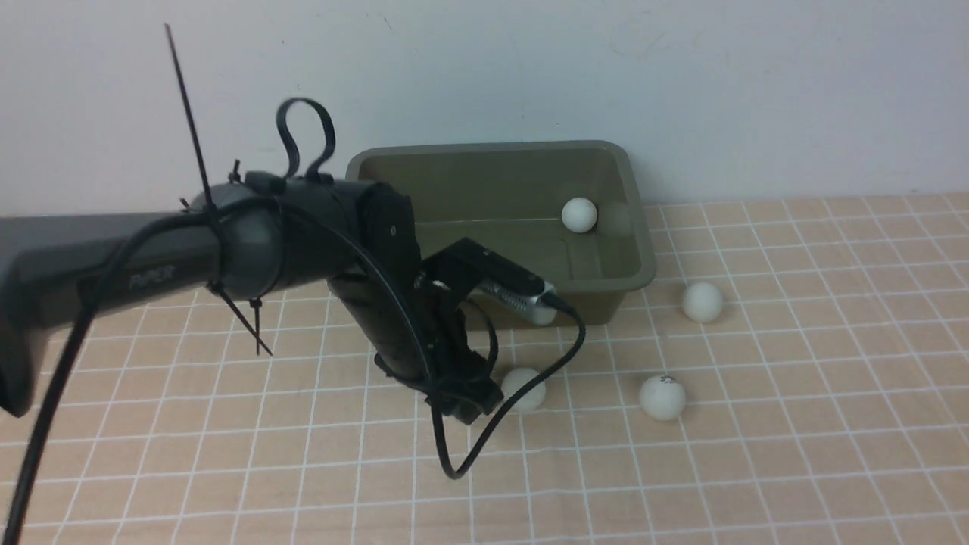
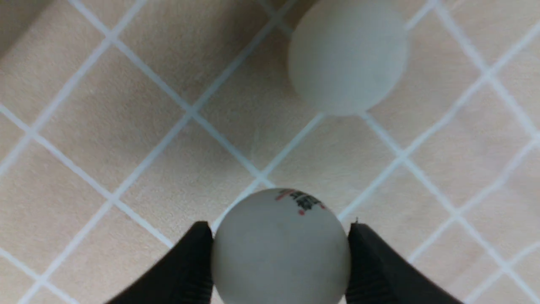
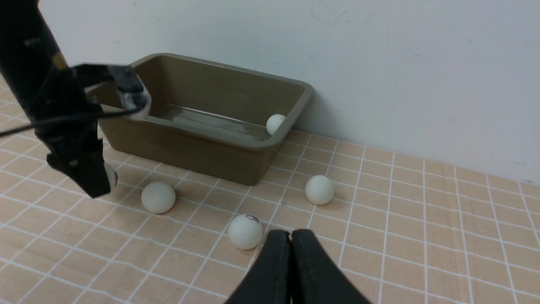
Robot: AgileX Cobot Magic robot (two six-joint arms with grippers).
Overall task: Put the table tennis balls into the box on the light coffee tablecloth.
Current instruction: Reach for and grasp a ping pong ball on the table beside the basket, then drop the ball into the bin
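The olive-green box (image 1: 640, 250) stands at the back of the light coffee tablecloth (image 1: 757, 469) with one table tennis ball (image 1: 579, 214) inside. Four more white balls lie on the cloth in front of it (image 1: 702, 301), (image 1: 662, 397), (image 1: 524, 390). My left gripper (image 2: 280, 236) points down at the cloth, and its black fingertips (image 2: 198, 253) touch both sides of a printed ball (image 2: 280, 253). In the front view that ball is hidden behind the left gripper (image 1: 462, 405). Another ball (image 2: 348, 55) lies just beyond it. My right gripper (image 3: 290, 236) is shut and empty, high above the cloth.
A white wall rises right behind the box (image 3: 253, 145). A loose black cable (image 1: 522, 412) loops from the left wrist through the air above the cloth near the balls. The left arm (image 1: 151, 265) reaches across the left half of the front view.
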